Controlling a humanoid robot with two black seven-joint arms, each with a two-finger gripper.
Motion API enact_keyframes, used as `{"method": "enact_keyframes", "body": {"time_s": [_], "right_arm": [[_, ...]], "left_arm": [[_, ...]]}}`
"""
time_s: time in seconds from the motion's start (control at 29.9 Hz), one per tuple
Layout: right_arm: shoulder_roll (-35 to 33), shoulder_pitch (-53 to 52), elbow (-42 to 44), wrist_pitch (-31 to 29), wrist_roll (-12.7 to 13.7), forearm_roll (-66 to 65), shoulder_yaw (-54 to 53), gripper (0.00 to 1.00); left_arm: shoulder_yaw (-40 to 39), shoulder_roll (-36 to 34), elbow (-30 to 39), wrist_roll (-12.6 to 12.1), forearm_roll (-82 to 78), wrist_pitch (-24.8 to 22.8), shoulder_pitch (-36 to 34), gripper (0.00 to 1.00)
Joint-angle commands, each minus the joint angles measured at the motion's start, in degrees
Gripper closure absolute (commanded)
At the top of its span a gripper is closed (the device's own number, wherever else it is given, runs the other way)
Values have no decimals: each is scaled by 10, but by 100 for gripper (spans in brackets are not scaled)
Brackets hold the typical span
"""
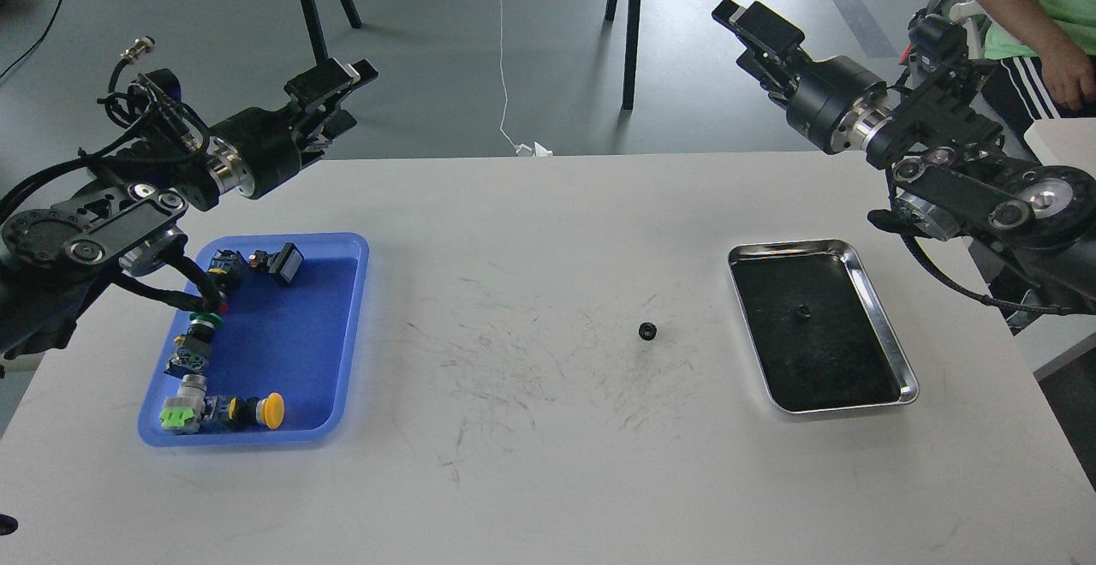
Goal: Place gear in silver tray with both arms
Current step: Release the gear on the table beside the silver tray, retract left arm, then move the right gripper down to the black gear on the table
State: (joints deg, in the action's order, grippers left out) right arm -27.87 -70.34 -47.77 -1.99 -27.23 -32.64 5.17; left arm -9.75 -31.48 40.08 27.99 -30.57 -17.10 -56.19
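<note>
A small black gear (646, 330) lies on the white table, left of the silver tray (859, 271) and apart from it. A second small black gear (802, 311) lies on the tray's black inner surface. My left gripper (360, 92) is raised over the table's far left edge, above the blue tray. Its jaws stand apart and hold nothing. My right gripper (729, 32) is raised beyond the table's far right edge, behind the silver tray. Its jaws look apart and empty. Both grippers are far from the loose gear.
A blue plastic tray (342, 334) at the left holds several push buttons and switches. A person in a green shirt (1040, 0) stands at the far right. Stand legs (312, 26) are on the floor behind the table.
</note>
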Motion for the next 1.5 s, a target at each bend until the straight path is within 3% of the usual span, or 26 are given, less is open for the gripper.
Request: {"method": "enact_keyframes", "body": {"time_s": [0.0,0.13,0.4,0.67,1.1,1.47], "right_arm": [[-7,-63,-26,-70,1,-1,94,5],[-10,-129,-43,-115,-1,-1,188,5],[-1,-183,-57,-147,-6,-91,247,6],[14,-197,-85,-149,-8,-262,257,6],[102,-205,-85,-148,-8,-363,322,6],[176,-197,-68,-139,-8,-409,394,10]], "left_arm": [[1,-16,3,0,66,-26,0,2],[2,-24,0,0,103,-48,1,2],[0,-34,-9,0,182,-109,2,2],[-2,-17,-14,0,231,-109,9,2],[-40,62,-103,0,263,-109,8,2],[-66,91,-113,0,267,-109,8,2]]}}
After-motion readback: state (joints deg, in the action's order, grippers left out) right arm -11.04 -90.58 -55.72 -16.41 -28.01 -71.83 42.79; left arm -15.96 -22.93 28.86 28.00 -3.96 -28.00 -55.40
